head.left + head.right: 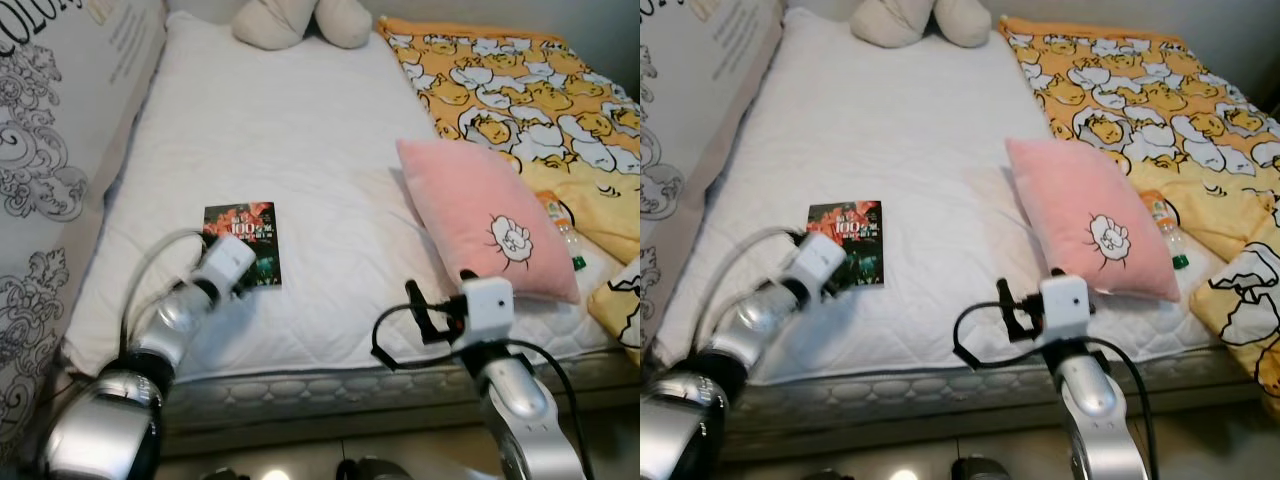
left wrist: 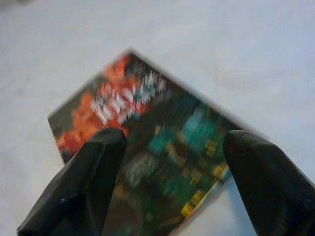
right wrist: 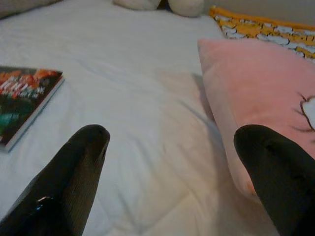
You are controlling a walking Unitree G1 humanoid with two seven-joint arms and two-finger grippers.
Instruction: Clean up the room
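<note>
Left hand over the book on the bed, fingers spread; right hand idle at the bed's near edge.

Bed [image 1: 300, 130] with white quilted cover takes up most of the frame; yellow patterned blanket [image 1: 520, 100] upper right, pink pillow [image 1: 480, 215] right of centre, a plastic bottle [image 1: 562, 228] just beside its far edge, a beige plush [image 1: 300, 20] at top centre. Book [image 1: 243, 243], dark glossy cover, lies flat lower left of centre, untouched. Left hand [image 2: 172, 172] hovers right above its near end, open, one finger either side of the cover. Right hand [image 3: 172, 162] open, holding nothing, pointed between book and pillow. Judged: a thin, light paperback, stiff across but bendy lengthwise, cover likely slick; flat on soft quilt, best pinched at a long edge or the spine.
</note>
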